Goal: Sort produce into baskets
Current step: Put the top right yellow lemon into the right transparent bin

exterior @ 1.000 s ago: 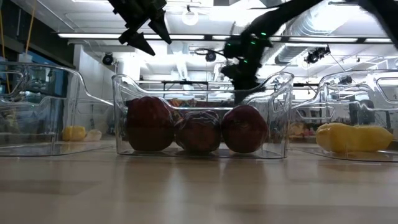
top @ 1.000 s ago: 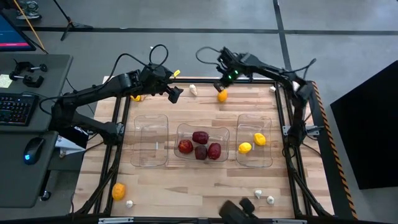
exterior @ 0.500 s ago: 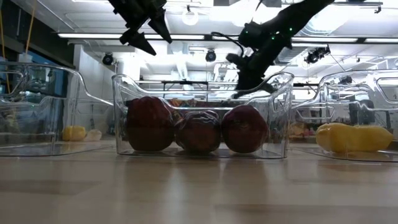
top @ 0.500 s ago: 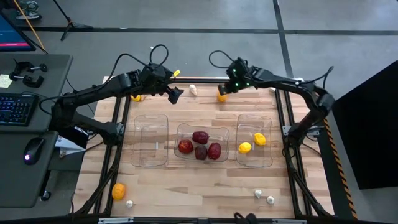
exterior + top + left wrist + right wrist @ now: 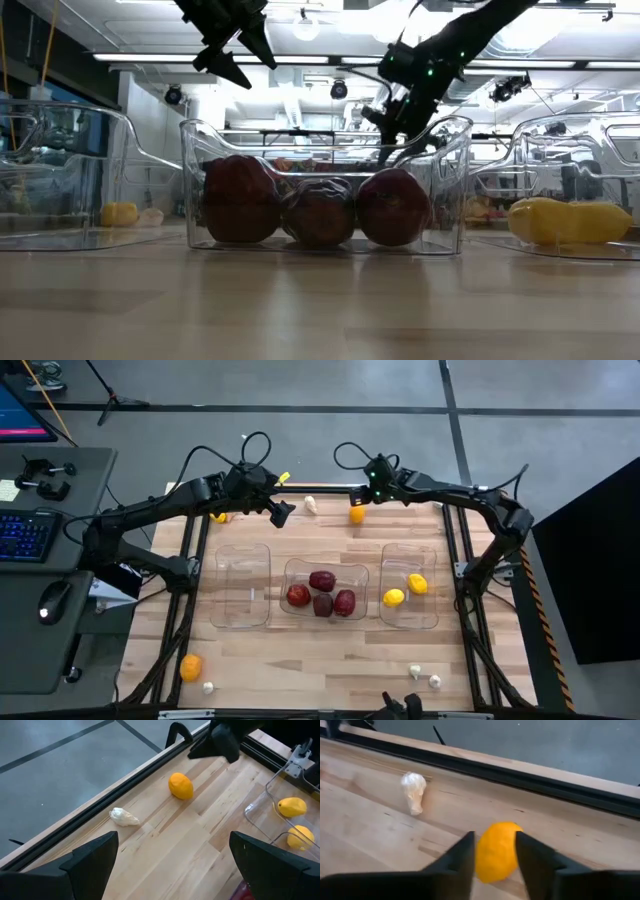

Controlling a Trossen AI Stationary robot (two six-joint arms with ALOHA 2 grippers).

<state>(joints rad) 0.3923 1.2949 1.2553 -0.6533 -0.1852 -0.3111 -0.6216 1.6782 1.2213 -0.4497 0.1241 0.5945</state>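
Orange lemon (image 5: 496,851) lying on the table's (image 5: 330,650) far edge, just beside the garlic (image 5: 414,792); we're seeing the right gripper (image 5: 493,856) above and short of it, fingers parted, not clamping. Left gripper (image 5: 281,512) hovering nearby, spread wide, empty. Red fruit (image 5: 322,580) sitting in the middle bin (image 5: 325,613).

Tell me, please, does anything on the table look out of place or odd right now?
Nothing is spilled or damaged. The left basket holds nothing, while loose produce lies on the table: an orange lemon below and beyond the right gripper's open fingers, garlic nearby, another orange lemon and more garlic along the opposite edge.
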